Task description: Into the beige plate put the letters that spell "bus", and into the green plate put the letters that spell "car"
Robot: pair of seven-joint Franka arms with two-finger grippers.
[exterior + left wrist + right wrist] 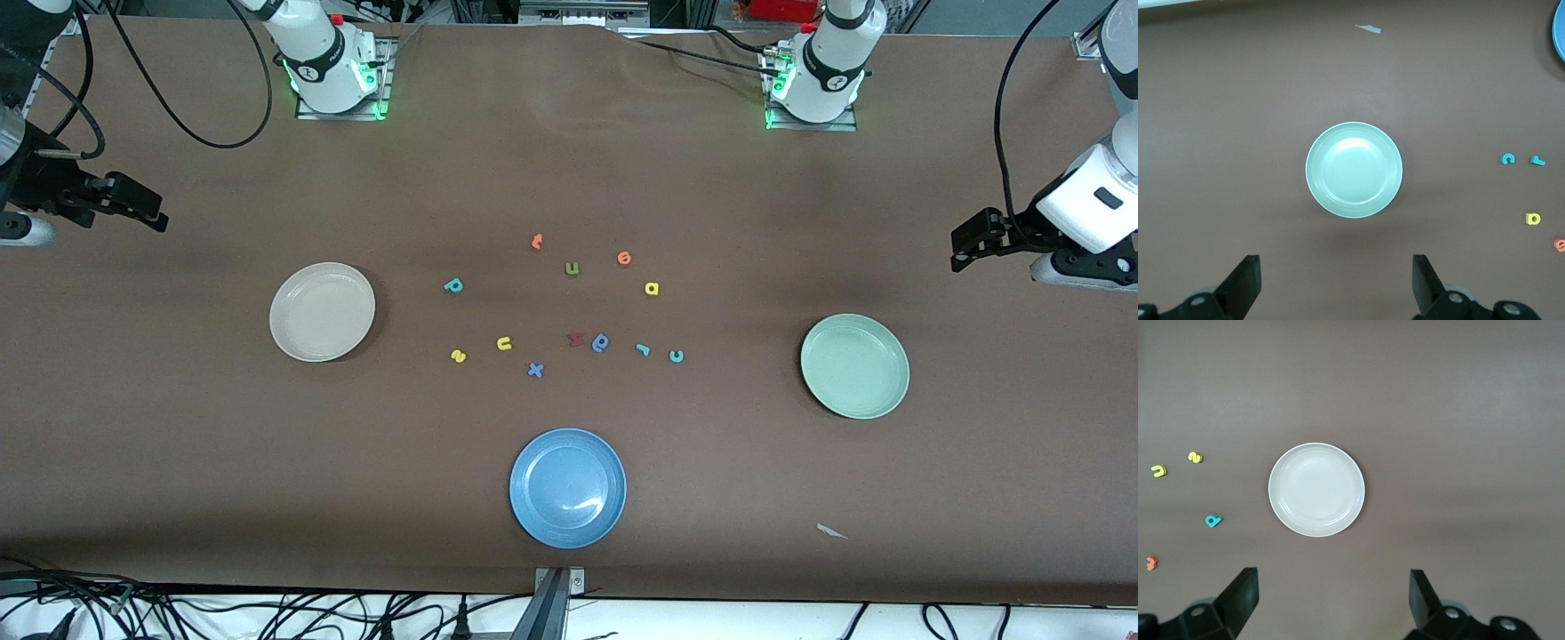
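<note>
Teal b (pixel 453 285) sits mid-frame in the front view, a bit toward the beige plate (pixel 322 311); yellow u (pixel 504 343) and yellow s (pixel 458 356) lie lower in frame, near each other. Teal c (pixel 677 356), thin teal r (pixel 642 349) and yellow a (pixel 652 288) sit center-right of frame, toward the green plate (pixel 854 365). Both plates are bare, so no letter is sorted yet.

Distractors in the cluster: green u (pixel 572 268), blue b-like letter (pixel 601 342) w/ a red letter (pixel 576 339) just beside it, blue x (pixel 535 370), orange letters (pixel 624 258) upper center. Blue plate (pixel 567 487) is at bottom center; not used.

Right gripper (pixel 147 213) hangs at the frame's left edge, fingers spread, nothing in them; its wrist view looks down on the beige plate. Left gripper (pixel 965 249) hangs at the right edge, likewise spread and empty, w/ the green plate in its wrist view.

Judgement: first pick not begun. Sensible split: right arm takes b/u/s, left arm c/a/r. Letters are tiny and flat, so come straight down, centre the fingers over one letter, pinch low. r and c are close together, and the blue b-like letter is near r: take c first, approaching from the clear side.
</note>
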